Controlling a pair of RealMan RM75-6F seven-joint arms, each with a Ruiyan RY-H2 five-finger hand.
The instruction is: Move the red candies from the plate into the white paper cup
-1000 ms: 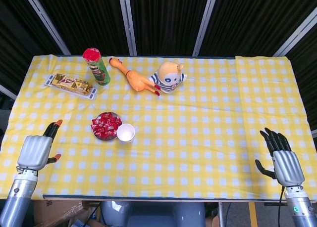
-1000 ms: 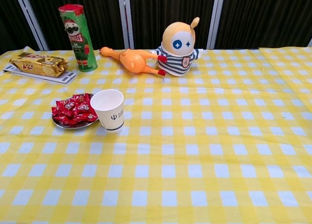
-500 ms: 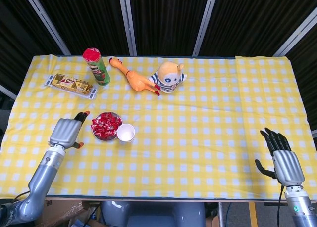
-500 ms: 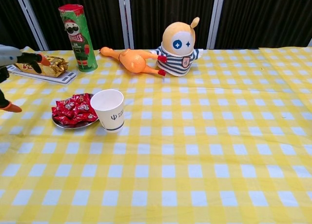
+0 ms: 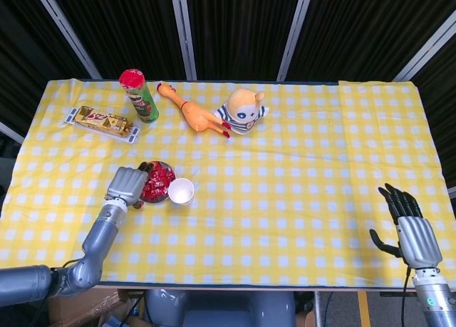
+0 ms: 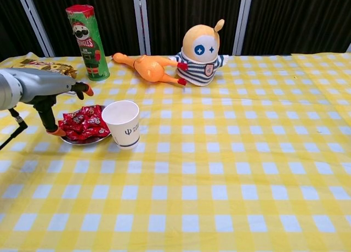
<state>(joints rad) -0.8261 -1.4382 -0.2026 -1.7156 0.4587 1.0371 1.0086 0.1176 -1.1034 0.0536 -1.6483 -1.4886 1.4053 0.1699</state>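
Note:
Red wrapped candies point(image 5: 157, 182) point(image 6: 83, 122) lie heaped on a small metal plate point(image 6: 82, 140) left of centre. Right beside the plate stands the white paper cup point(image 5: 181, 191) point(image 6: 122, 123), upright, and I see nothing inside it. My left hand point(image 5: 127, 185) point(image 6: 41, 87) hovers over the plate's left edge with fingers apart, one orange fingertip down by the rim; I see no candy in it. My right hand point(image 5: 412, 234) hovers open near the table's front right corner, far from the plate.
At the back stand a green Pringles can point(image 5: 140, 95), a rubber chicken point(image 5: 194, 115) and a striped plush toy point(image 5: 243, 109). A gold snack pack on a tray point(image 5: 102, 122) lies at the back left. Yellow checked cloth covers the table.
My left hand has moved from the front left table edge rightwards and forwards until it is over the plate's left side. My right hand has barely moved.

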